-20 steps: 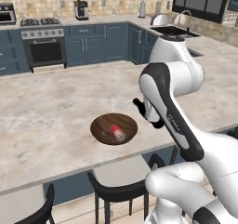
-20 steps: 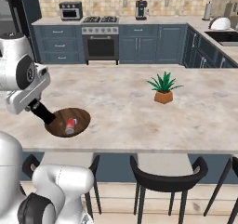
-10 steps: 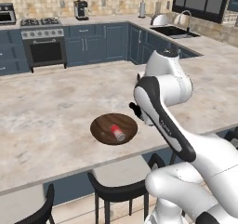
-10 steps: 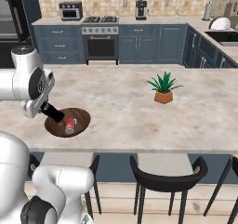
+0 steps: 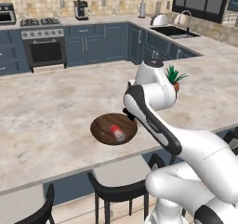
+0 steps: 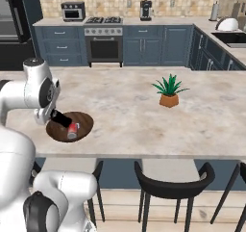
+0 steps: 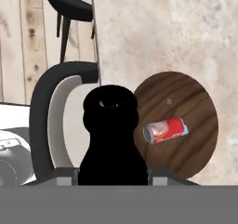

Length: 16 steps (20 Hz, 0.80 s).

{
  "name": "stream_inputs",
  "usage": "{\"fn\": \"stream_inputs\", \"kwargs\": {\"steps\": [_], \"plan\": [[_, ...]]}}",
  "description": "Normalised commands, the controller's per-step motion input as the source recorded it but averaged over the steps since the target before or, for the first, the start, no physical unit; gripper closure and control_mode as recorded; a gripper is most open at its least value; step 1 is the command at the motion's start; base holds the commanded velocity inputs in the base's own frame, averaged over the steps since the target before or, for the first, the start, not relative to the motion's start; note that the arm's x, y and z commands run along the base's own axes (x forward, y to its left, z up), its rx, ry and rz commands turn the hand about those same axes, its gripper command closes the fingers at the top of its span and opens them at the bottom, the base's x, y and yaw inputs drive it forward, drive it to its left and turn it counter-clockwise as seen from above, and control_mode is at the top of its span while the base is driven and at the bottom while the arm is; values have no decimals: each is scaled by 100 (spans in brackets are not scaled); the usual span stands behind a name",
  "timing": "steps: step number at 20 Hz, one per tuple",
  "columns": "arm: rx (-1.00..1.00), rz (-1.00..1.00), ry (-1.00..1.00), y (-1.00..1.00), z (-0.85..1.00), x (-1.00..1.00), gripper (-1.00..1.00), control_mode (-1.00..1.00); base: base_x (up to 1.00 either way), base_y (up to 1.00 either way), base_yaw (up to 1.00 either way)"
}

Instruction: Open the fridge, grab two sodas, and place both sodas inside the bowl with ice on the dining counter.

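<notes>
The dark stub at the end of the white arm is a black soda bottle held in the fingers, low over the left rim of the bowl [image 6: 84, 120], and in the hand view it is the big black shape between them. Just beside them lies one soda [image 6: 72, 129], down on its side inside the bowl. In the hand view the soda [image 7: 165, 130] is to the right of the black shape, its long way goes across, and its silver top points back toward the fingers. The fingers do not touch the can. The brown bowl [image 5: 100, 128] sits close to the near edge of the worktop [image 6: 144, 110], the edge where the black stools [image 6: 173, 178] stand. A small plant pot [image 6: 168, 98] is well apart, nearer the middle. I see one can in the bowl, so I think half the job is done. The black fridge [image 6: 9, 24] is far off past the worktop's back left corner
</notes>
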Motion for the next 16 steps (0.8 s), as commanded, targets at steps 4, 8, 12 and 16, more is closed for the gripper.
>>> {"fn": "stream_inputs", "kwargs": {"steps": [4, 8, 12, 16], "plan": [[-8, 0, 4, 17, -34, 43, 100, -100, 0, 0, 0], [-9, 0, 3, 21, -34, 39, 100, -100, 0, 0, 0], [-9, 0, 1, 19, -37, 34, 100, -100, 0, 0, 0], [-5, 0, 0, 10, -35, 28, 100, -100, 0, 0, 0]]}}
